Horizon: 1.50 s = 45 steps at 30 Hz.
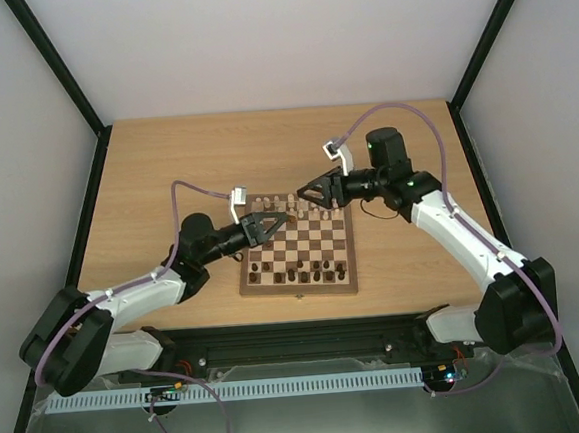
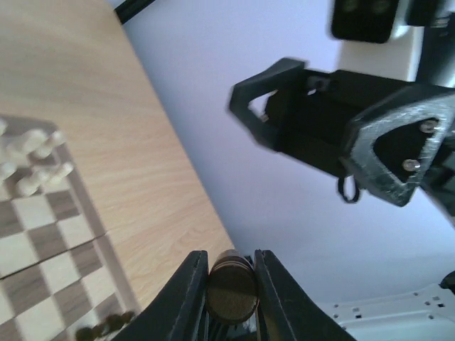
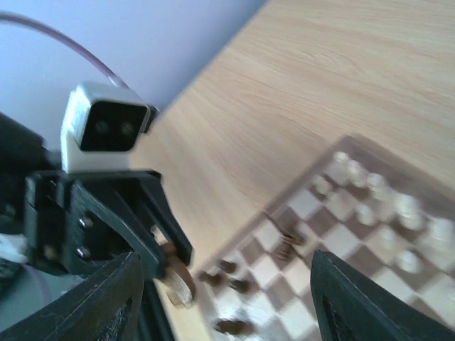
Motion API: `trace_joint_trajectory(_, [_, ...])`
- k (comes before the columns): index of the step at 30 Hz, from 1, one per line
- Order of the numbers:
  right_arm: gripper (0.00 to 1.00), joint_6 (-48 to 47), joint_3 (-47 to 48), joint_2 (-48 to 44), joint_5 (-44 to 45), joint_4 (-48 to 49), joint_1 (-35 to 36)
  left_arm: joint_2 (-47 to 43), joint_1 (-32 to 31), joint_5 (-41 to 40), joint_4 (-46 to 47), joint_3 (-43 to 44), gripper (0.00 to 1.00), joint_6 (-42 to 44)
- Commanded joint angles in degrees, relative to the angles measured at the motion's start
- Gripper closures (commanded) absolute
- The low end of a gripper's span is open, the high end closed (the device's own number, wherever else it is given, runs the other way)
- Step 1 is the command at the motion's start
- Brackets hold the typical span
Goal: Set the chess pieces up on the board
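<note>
Dark piece pinched between left fingers; right fingers spread wide.

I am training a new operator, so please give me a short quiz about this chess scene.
1. True or false: the right hand is open.
2. Which hand grips a small dark brown wooden chess piece? A) left hand B) right hand
3. Fill in: the pale cream wooden pieces stand along the ____ edge of the square checkered wooden board.
Key: 1 true; 2 A; 3 far.
</note>
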Motion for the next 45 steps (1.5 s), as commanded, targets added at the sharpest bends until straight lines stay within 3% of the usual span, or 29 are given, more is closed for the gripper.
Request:
trace_joint_trajectory(1, [0.36, 17.34, -3.15, 2.46, -12.51, 10.68, 0.13, -1.65, -2.89, -8.92, 12.15, -0.90, 0.83, -0.83])
trace_joint_trajectory(8, [0.44, 25.67, -7.94, 3.16, -17.50, 20.37, 0.13, -1.98, -4.21, -13.94, 18.23, -1.80, 0.82, -2.85])
trace_joint_trajectory(22, [0.60, 32.94, -10.10, 4.89, -22.31, 28.73, 0.13, 3.11, -4.44, -13.24, 20.55, 1.49, 0.82, -3.99])
trace_joint_trajectory(33, [0.65, 33.83, -11.26, 4.86, -22.52, 30.36, 0.13, 4.25, -4.92, -12.81, 20.79, 2.82, 0.82, -4.17])
trace_joint_trajectory(45, [0.85, 35.56, -13.28, 3.27, -23.69, 34.87, 0.13, 6.01, -5.62, -12.70, 21.66, 3.41, 0.82, -4.27])
